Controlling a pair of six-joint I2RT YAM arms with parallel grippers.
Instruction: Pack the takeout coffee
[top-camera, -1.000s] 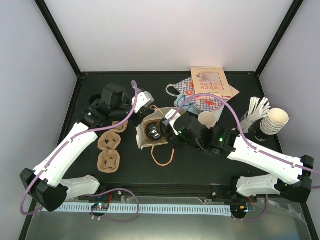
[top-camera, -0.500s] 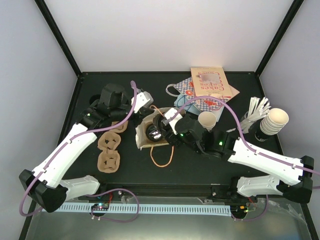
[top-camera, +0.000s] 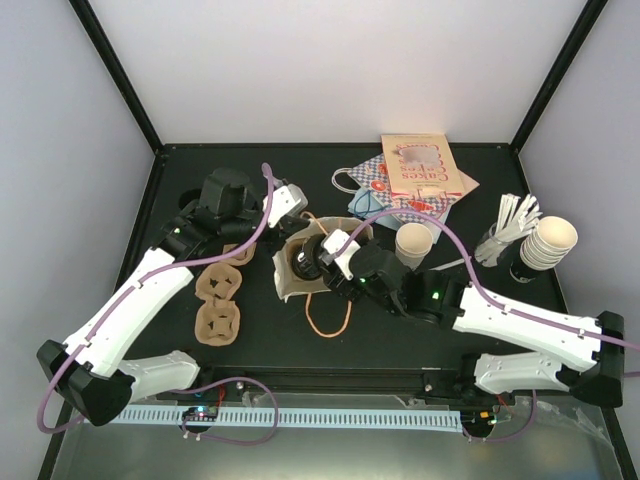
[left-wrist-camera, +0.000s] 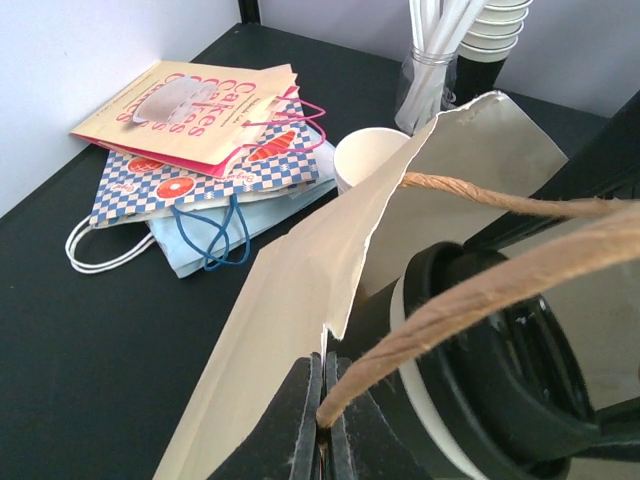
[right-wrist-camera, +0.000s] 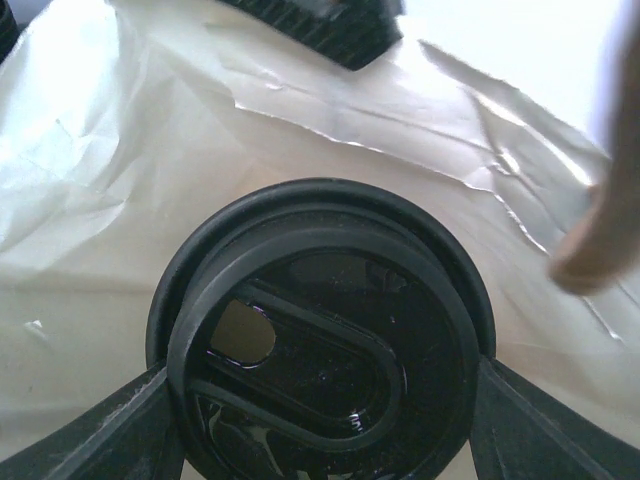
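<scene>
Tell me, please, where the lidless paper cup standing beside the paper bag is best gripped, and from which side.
Probably at the rim, coming from above. The lidless cup stands upright with its mouth open, so one finger can go inside the wall and one outside. The paper bag crowds its left side, so a sideways approach looks harder.

A black surface (top-camera: 260, 345) is carrying everything. A tan paper bag (top-camera: 287, 288) is standing open near its middle, with brown cup carriers (top-camera: 218, 305) lying to the left. Printed paper bags (top-camera: 415, 170) are lying flat in a pile at the back. A lidless cream cup (top-camera: 413, 240) is standing between them and the tan bag, while a straw holder (top-camera: 505, 228) and a cup stack (top-camera: 548, 243) are sitting at the right.
</scene>
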